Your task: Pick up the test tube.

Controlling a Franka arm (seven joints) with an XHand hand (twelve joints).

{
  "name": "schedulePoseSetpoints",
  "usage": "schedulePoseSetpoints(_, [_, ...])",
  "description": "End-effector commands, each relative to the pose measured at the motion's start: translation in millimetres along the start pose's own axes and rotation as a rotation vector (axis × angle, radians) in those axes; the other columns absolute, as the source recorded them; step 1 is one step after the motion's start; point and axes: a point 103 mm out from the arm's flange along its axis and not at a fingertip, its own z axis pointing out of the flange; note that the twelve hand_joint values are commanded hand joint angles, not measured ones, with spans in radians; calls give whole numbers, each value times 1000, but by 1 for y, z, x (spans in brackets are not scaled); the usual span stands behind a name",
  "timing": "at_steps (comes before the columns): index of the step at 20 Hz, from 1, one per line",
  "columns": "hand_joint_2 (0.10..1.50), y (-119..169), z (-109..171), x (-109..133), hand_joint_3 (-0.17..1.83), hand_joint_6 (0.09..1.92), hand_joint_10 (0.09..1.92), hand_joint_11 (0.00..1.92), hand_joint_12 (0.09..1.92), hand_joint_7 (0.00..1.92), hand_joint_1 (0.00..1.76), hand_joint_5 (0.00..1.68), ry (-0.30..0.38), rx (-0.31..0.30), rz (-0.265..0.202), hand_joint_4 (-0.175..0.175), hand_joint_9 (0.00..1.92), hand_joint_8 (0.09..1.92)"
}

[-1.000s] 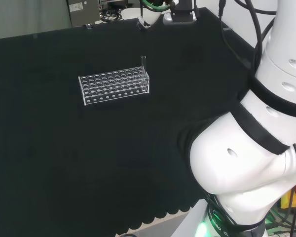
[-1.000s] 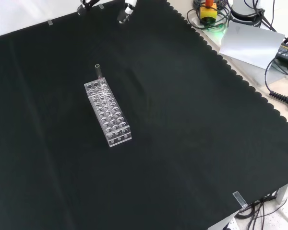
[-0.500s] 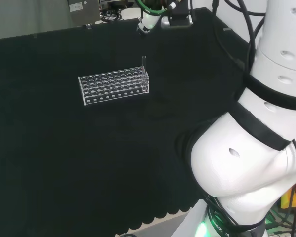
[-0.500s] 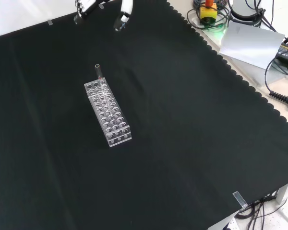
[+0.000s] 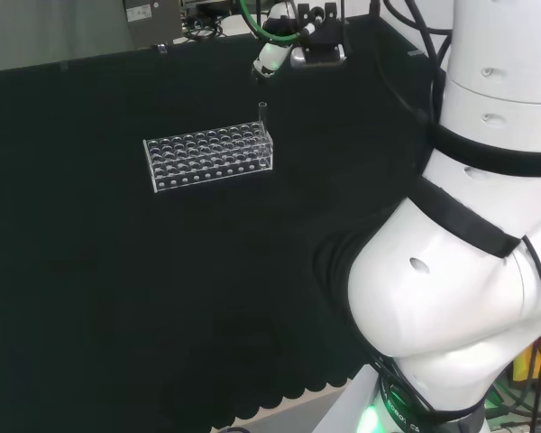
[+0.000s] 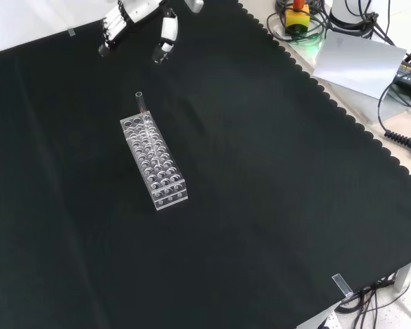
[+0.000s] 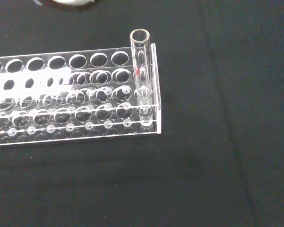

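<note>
Upright at the rack's (image 7: 71,94) corner, a clear test tube (image 7: 142,75).

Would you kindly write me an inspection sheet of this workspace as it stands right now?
Surface: black cloth covers the bench, scalloped along its edge; no spills seen.
Job's things: one clear test tube stands upright in a corner hole of the clear rack; the other holes look empty.
Clutter: a small clear piece lies at the cloth's near edge in the front view.
Hand: the hand hovers beyond the rack's tube end, fingers spread, holding nothing.
Cables: cables lie off the cloth, at the right of the front view.
Surroundings: a grey sheet sits off the cloth.
</note>
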Motion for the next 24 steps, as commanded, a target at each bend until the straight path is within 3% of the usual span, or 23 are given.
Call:
schedulePoseSetpoints(1, [706,10,14,3,531,87,969,130,1577,299,805,301,9,6,-13,-95,198,919])
schedulePoseSetpoints(9, [651,16,30,11,611,203,886,186,1538,544,889,512,-6,80,-39,-60,418,891])
schedulePoseSetpoints(13, [638,21,43,14,638,368,864,212,1526,581,899,466,-35,124,-57,-58,461,874])
schedulePoseSetpoints(17, [633,25,53,16,651,513,855,232,1517,615,924,434,-30,121,-77,-67,494,872])
schedulePoseSetpoints(24, [638,37,63,21,656,576,856,253,1513,651,949,447,-79,128,-104,-78,522,879])
